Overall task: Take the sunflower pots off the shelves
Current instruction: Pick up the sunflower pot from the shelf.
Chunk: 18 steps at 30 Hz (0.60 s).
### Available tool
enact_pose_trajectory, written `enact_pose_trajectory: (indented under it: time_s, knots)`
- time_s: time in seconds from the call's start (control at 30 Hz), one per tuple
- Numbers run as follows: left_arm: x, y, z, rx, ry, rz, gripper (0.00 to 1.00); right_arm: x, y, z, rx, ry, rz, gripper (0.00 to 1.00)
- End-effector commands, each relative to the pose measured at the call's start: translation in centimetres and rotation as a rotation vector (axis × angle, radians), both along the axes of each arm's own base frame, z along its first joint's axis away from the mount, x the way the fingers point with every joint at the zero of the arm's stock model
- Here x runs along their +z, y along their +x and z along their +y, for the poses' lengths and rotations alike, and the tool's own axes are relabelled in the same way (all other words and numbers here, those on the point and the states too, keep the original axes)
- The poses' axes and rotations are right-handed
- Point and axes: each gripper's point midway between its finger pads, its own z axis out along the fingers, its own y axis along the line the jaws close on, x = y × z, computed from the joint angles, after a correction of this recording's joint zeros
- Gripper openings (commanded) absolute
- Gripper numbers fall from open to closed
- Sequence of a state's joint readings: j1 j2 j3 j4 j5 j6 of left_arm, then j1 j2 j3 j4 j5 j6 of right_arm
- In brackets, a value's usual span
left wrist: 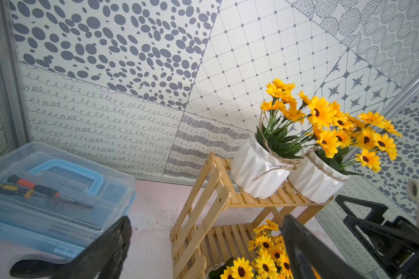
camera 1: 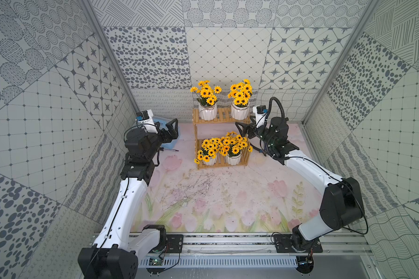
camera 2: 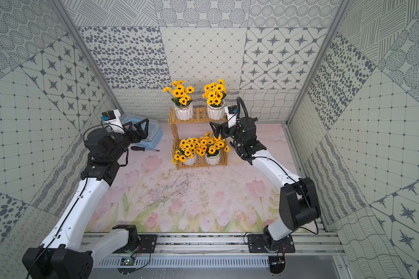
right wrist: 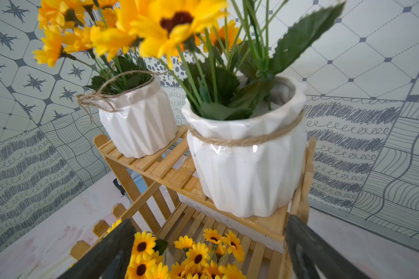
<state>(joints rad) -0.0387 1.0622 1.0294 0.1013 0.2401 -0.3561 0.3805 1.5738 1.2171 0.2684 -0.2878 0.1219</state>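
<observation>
Standing spread, both jaws face shelves (camera 1: 222,116); only left wrist view shows toolbox (left wrist: 117,193) tools (left wrist: 35,188).

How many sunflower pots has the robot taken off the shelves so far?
None yet: nothing looks done. All four sunflower pots sit on the shelves, two on each tier. In hand: the right gripper is open beside a top-tier pot, gripping nothing; the left gripper is open and empty near the blue toolbox. Left to do: all four pots.
</observation>
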Motion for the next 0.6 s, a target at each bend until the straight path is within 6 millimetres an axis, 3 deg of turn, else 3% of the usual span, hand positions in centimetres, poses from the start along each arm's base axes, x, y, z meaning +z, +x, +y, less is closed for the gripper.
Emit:
enact_pose_trajectory:
  time_s: [0.0, 0.57]
  knots:
    - [1.2, -0.6, -0.5, -0.034, -0.006, -0.046, 0.97, 2.2, 0.7, 0.4, 0.001, 0.014, -0.081, 0.98]
    - [2.0, -0.9, -1.0, -0.065, 0.004, -0.064, 0.96, 3.8, 3.2, 0.3, -0.077, 0.007, -0.177, 0.98]
